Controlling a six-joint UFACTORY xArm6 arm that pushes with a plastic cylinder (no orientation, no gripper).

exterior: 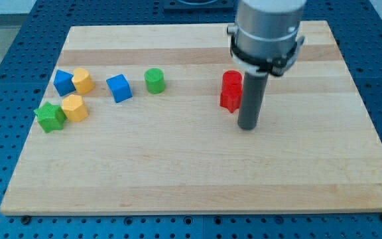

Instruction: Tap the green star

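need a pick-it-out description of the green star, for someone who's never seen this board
Start at the wooden board and go to the cluster of blocks at the view's left. The green star is the block farthest left and lowest there, touching a yellow block on its right. The only other green piece is a green cylinder farther right; my tip is far off, by the red block.

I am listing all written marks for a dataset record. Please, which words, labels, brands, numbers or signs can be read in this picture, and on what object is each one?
None: no readable text, number or sign shows anywhere.
The wooden board, the green star, the other coloured blocks, the rod and my tip all appear unmarked.
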